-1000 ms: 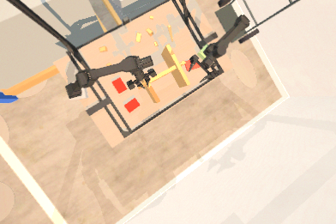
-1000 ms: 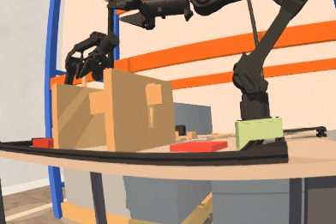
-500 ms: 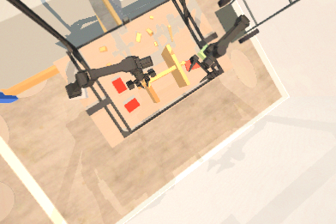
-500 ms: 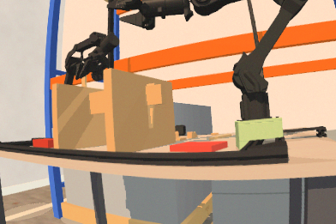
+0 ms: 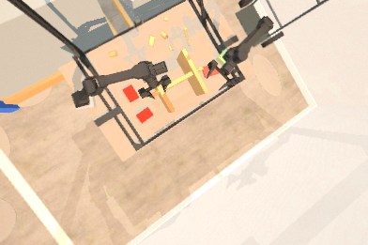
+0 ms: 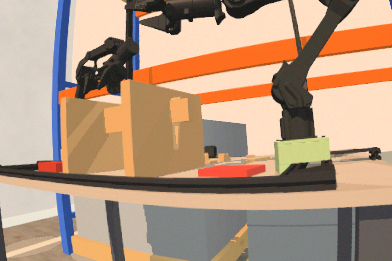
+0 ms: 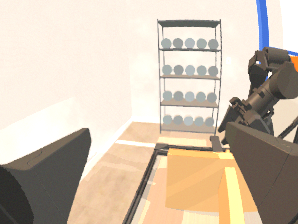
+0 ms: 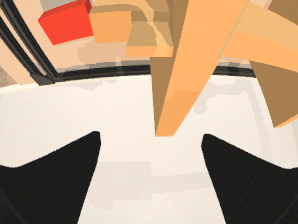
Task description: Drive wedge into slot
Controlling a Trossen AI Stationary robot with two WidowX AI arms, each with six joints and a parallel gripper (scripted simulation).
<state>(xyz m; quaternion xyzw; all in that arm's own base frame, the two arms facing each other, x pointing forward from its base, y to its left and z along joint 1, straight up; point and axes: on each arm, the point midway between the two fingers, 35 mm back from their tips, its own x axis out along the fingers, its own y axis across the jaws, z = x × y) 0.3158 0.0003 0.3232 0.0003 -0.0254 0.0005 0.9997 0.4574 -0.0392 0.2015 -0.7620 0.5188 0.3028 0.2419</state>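
The rail [image 5: 180, 80] [image 6: 113, 118] joins two upright boards. The larger board [image 5: 199, 82] [image 6: 152, 132] has a tenon [image 6: 180, 109] with a thin wedge [image 6: 176, 134] showing below it. At the other, loose end board [image 5: 167, 102] [image 8: 187, 65], a tenon [image 8: 110, 27] sticks out. A second wedge [image 8: 150, 51] stands in it on the board's outer side; whether it is tight is not clear. My right gripper [image 5: 156, 88] [image 8: 152, 139] is open above this wedge, with nothing between its fingers. My left gripper [image 6: 134, 13] [image 7: 160, 132] is open and empty, high over the larger board's side.
Two red blocks [image 5: 130, 93] [image 5: 145, 114] lie outside the loose board; another [image 6: 231, 170] lies outside the larger board. A green block [image 6: 302, 154] stands by the left arm's base. Several small wooden pieces [image 5: 151, 40] lie behind the rail. Black frame bars edge the table.
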